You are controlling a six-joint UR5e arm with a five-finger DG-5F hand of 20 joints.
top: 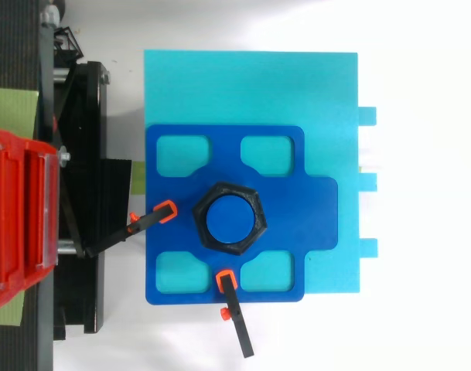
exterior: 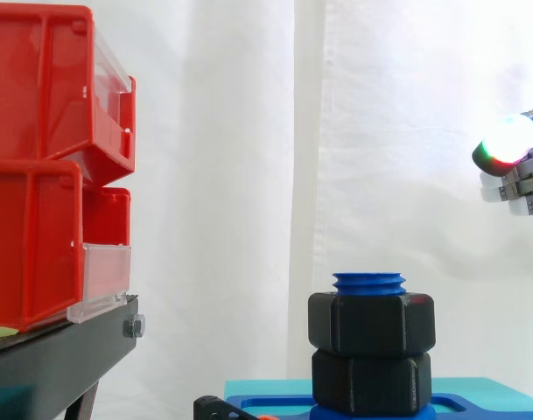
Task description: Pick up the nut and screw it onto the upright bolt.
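A blue threaded bolt [exterior: 368, 283] stands upright on a blue fixture plate [top: 312, 209]. Two black hex nuts are stacked on it: the upper nut [exterior: 371, 322] sits just below the bolt's top threads, directly on the lower nut [exterior: 371, 381]. From above, the black nut [top: 254, 226] rings the bolt's round blue top [top: 229, 219]. My hand [exterior: 529, 175] is at the right edge of the side view, well above and to the right of the bolt, apart from it, with a glowing pad facing left.
The fixture plate lies on a cyan board [top: 250, 85], held by two black clamps with orange tips [top: 154, 218] [top: 233, 309]. Red bins [exterior: 47, 166] are stacked on a black stand [exterior: 56, 359] at the left.
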